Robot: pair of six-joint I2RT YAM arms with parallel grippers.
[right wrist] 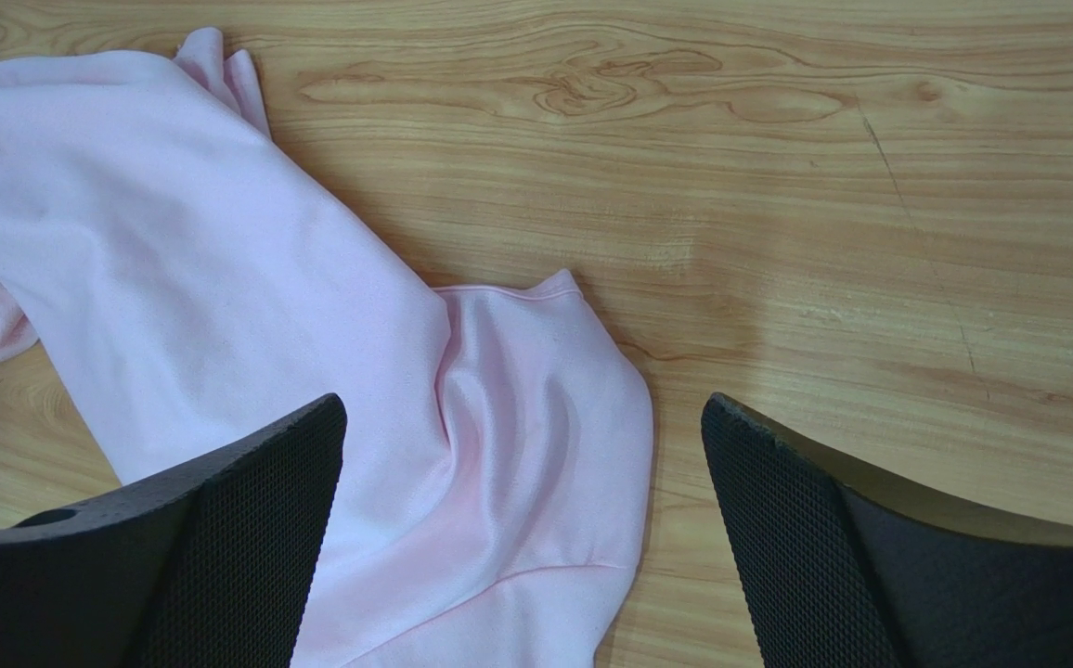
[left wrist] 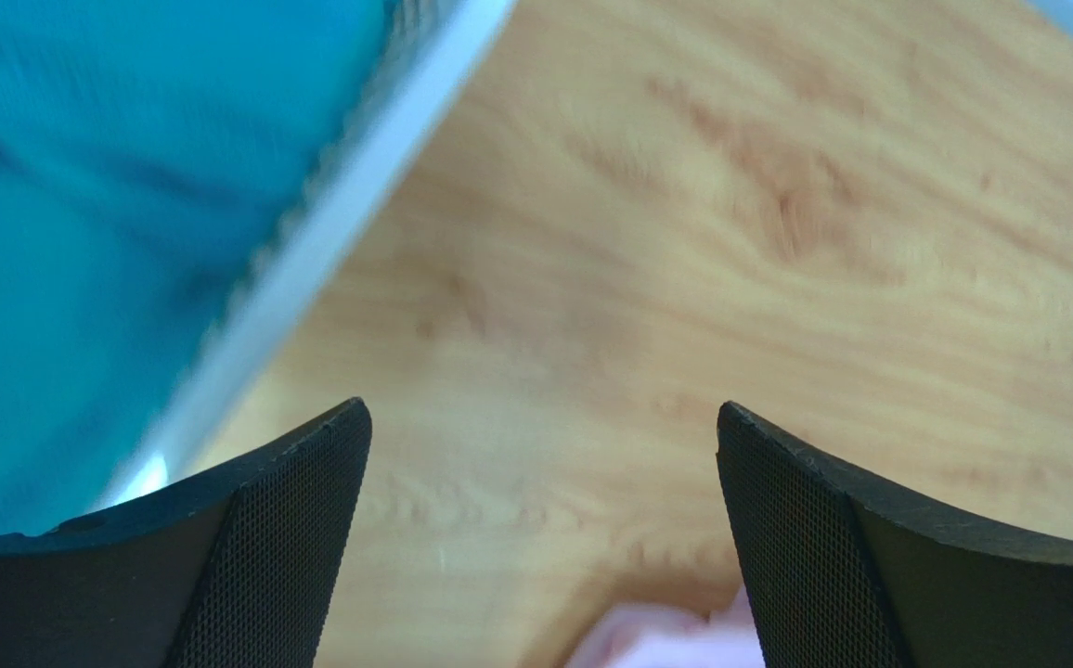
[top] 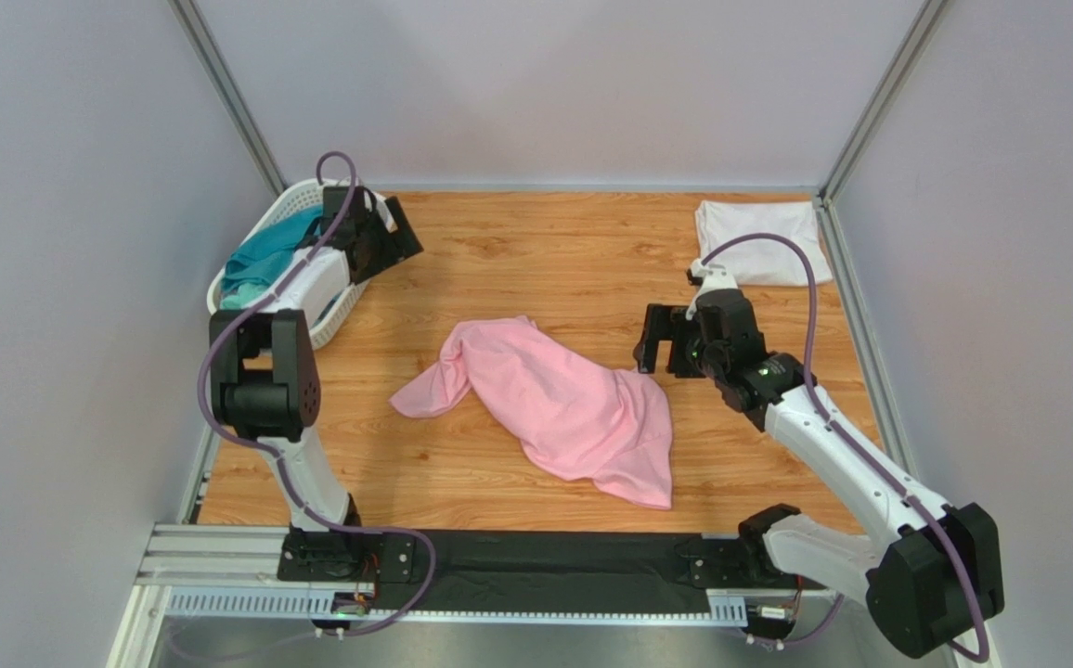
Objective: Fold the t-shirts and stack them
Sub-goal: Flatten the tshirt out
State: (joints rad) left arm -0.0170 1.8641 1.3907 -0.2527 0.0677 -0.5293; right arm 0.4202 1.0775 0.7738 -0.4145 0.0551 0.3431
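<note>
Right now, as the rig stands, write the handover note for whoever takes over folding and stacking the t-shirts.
Left gripper: open, empty, over the bare table beside the white lattice basket.
Right gripper: open, empty, above an edge of the pink t-shirt.
Pink t-shirt: crumpled, mid-table. White t-shirt: far right corner, looks folded. Teal t-shirt: in the basket.
Done: apparently the white one only.
To do: fold pink, take out and fold teal, stack all.

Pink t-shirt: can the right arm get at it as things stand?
Likely yes: the right claw hangs open over an edge of the pink t-shirt, with nothing between them.
</note>
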